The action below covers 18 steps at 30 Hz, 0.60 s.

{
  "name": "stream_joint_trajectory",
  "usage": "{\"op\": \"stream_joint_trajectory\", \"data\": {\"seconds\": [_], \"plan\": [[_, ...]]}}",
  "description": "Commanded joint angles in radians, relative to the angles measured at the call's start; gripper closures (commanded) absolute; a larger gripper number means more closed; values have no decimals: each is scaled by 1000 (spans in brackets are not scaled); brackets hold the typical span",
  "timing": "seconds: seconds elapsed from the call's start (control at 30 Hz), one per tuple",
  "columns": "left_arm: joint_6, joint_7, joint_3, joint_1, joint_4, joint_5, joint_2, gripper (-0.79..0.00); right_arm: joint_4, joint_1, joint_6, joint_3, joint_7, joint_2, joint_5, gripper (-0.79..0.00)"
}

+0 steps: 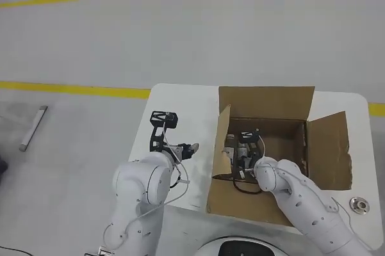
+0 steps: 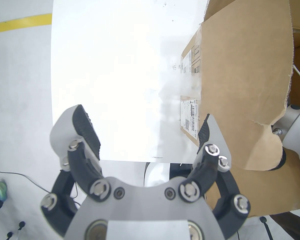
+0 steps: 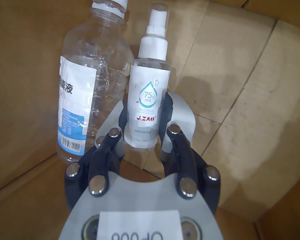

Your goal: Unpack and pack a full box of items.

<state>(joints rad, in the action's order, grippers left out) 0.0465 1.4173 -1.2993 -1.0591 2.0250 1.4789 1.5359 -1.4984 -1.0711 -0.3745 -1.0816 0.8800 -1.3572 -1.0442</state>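
Right end effector is down inside the cardboard box, a bit right of centre in the top view. Its fingers are loosely around a small spray bottle, one pad on each side of the label. They sit low, near the base, so most of the bottle and its clear cap stick out past the fingertips. Can't really tell if it's off the box floor yet.

Stuff that could bite from here, just guessing:

- A base-end grip on a slick label means the long end can swing or sag once the bottle is off the floor, and it could slide right out of the pads.
- A bigger clear bottle with a white cap sits right up against the spray bottle, looks like touching. Pulling one could drag or roll the other, and one finger is squeezed in between them, so it might catch.
- The box walls are tall and the left flap stands nearly upright. A low or tilted exit could clip the cap on the cardboard or shove the whole box along the bench.

Left end effector is wide open with nothing in it, over bare bench left of the box and close to that flap, so it could get crowded if the bottle comes out that side.
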Motion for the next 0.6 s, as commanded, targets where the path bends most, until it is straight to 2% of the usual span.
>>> {"op": "stream_joint_trajectory", "data": {"seconds": [0.0, 0.03, 0.17, 0.3, 0.5, 0.57], "plan": [[0, 0, 0, 0, 0, 0, 0, -785, -24, -14, 1, -8, 4, 3, -13, -394], [0, 0, 0, 0, 0, 0, 0, -785, -40, -21, 2, -13, 5, 5, -22, -477], [0, 0, 0, 0, 0, 0, 0, -785, -121, -61, 8, -45, 8, 14, -49, -551], [0, 0, 0, 0, 0, 0, 0, -785, -254, -123, 37, -97, -7, 28, -92, -520], [0, 0, 0, 0, 0, 0, 0, -785, -542, -286, 148, -273, -98, 58, -130, -268], [0, 0, 0, 0, 0, 0, 0, -785, -631, -355, 195, -353, -133, 68, -123, -95]]}}
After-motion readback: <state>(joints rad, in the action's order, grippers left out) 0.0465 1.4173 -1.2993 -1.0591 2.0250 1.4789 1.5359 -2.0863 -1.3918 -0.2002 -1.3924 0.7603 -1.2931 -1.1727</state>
